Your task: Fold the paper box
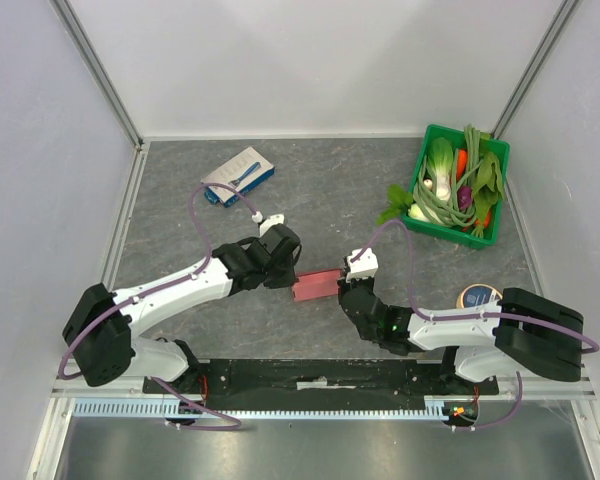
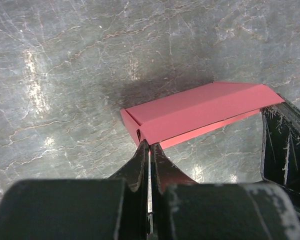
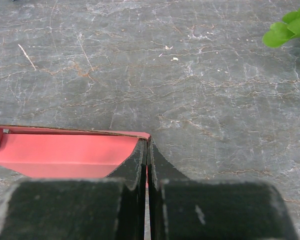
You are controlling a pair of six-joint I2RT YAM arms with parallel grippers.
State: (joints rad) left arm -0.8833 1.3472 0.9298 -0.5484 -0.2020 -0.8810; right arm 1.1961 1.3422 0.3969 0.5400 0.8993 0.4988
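Note:
The paper box [image 1: 315, 285] is a pink-red folded card held between both arms just above the grey table. My left gripper [image 1: 286, 268] is shut on its left end; in the left wrist view the jaws [image 2: 150, 145] pinch the near corner of the paper box [image 2: 200, 110]. My right gripper [image 1: 348, 288] is shut on its right end; in the right wrist view the closed jaws [image 3: 149, 142] clamp the corner of the paper box [image 3: 60, 152]. The right gripper's dark finger shows at the far end in the left wrist view [image 2: 285, 145].
A white-and-blue box [image 1: 238, 175] lies at the back left. A green basket [image 1: 495, 195] of vegetables stands at the back right. A round tin [image 1: 478, 296] sits near the right arm. Walls close in the table on three sides.

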